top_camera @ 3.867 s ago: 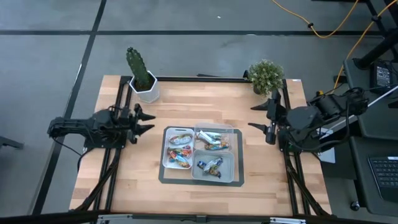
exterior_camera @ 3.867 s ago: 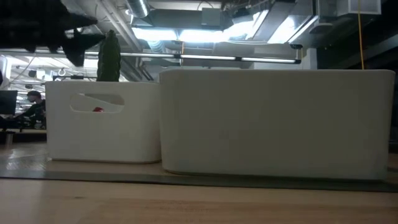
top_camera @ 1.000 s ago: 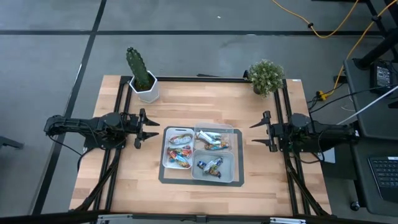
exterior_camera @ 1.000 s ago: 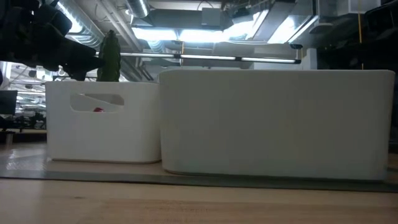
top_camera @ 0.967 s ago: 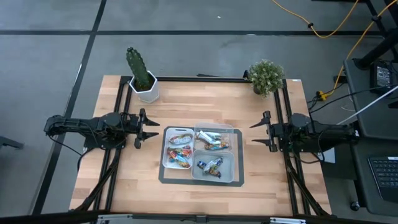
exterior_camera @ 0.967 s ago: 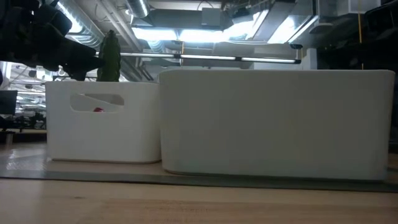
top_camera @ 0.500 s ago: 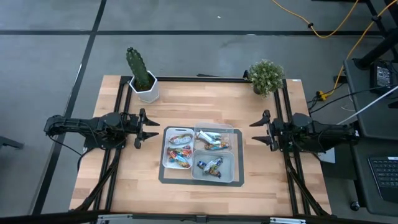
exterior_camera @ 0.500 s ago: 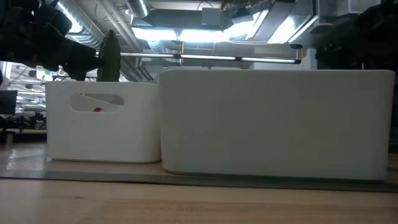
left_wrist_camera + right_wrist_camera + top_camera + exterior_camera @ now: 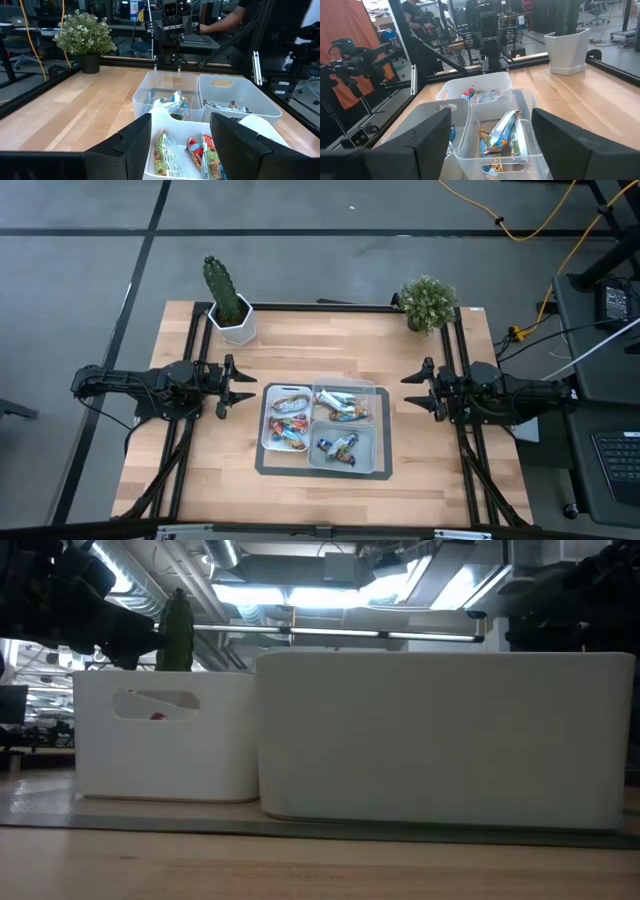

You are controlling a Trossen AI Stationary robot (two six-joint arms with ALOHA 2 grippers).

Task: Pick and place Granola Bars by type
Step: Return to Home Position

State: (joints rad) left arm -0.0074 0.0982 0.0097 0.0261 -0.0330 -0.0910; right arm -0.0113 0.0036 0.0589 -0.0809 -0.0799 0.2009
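Granola Bars, one lot, lying in three adjoining bins at mid-table, with an arm low at each side.
Red, orange and brown bars fill the white bin; silver-blue bars lie in the clear bin beside it; blue bars lie in the gray bin, nearer the front edge. All three bins stand on a dark mat on the wooden table. The left gripper sits just beside the white bin, fingers spread and holding nothing. The right gripper is near the clear bin but apart from it, fingers likewise spread and holding nothing. A cactus in a white pot and a leafy plant stand at the far corners.
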